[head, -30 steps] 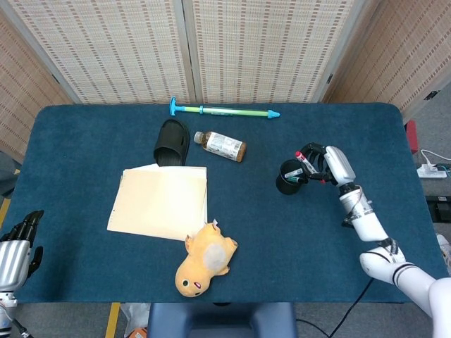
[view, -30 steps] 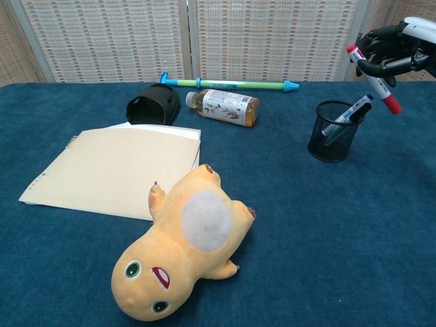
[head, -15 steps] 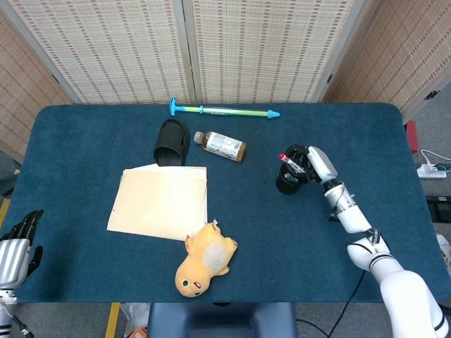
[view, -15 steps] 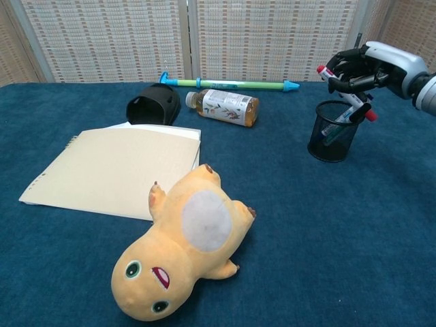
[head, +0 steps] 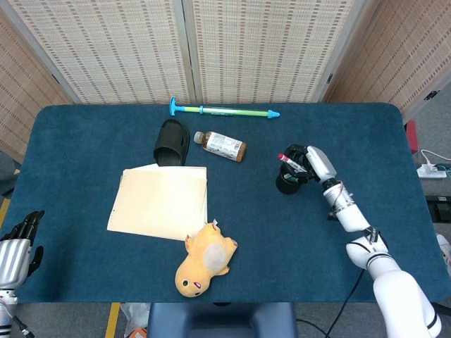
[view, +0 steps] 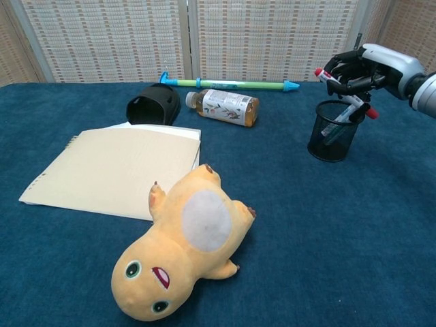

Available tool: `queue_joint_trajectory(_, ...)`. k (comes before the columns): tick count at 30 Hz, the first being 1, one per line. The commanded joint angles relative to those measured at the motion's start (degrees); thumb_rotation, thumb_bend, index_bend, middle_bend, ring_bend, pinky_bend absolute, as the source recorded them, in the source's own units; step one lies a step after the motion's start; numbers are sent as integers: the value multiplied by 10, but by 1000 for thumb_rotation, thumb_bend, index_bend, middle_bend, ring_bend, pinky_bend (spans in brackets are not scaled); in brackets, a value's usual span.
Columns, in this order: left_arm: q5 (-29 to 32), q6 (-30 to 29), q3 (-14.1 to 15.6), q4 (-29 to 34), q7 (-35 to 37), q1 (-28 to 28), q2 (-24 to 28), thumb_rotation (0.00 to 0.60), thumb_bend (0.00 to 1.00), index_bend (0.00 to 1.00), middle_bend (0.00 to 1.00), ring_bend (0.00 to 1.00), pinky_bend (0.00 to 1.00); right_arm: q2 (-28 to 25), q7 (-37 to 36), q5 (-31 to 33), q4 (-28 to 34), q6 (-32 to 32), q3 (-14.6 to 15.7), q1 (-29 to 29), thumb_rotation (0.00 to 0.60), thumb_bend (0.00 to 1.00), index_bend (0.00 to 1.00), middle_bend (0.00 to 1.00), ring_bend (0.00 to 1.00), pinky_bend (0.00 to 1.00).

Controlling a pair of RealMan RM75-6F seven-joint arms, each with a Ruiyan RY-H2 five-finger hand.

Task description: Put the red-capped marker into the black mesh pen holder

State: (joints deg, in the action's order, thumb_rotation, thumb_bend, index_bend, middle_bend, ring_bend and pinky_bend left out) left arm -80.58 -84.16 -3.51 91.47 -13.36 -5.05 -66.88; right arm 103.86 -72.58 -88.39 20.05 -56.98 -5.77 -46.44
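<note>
The red-capped marker (view: 322,75) is white with red at both ends. My right hand (view: 368,67) grips it around the middle. It hangs tilted right over the black mesh pen holder (view: 330,139), lower end by the right rim. In the head view the right hand (head: 309,162) and marker (head: 287,160) sit just above the holder (head: 286,183). A blue-and-white pen (view: 338,122) leans inside the holder. My left hand (head: 17,248) rests off the table's near-left corner, holding nothing, fingers apart.
A yellow plush toy (view: 182,245) lies at the front. A cream notebook (view: 116,170), black slipper (view: 153,103), tea bottle (view: 223,106) and a green-and-blue stick (view: 231,84) lie across the middle and back.
The right hand carried the marker left from beside the holder to just above its mouth. Over the last half second it barely shifted. The left hand stayed still.
</note>
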Motion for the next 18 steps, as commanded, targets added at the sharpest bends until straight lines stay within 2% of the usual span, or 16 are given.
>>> queue_joint_trajectory(1, 2, 2, 0, 0, -1, -1, 0, 600, 429, 92, 100, 229, 461, -4, 5, 2, 4, -5, -2, -4, 600, 553, 797, 606, 559, 732)
queue_joint_trajectory(7, 3, -1, -2, -1, -2, 0, -1, 600, 429, 92, 100, 228, 461, -3, -1, 9, 7, -1, -6, -13, 600, 553, 796, 606, 559, 732)
queue_joint_trajectory(18, 11, 0, -5, -3, -7, -1, -3, 600, 429, 92, 100, 229, 461, 31, -33, 12, -30, 22, -3, -34, 600, 553, 796, 606, 560, 733)
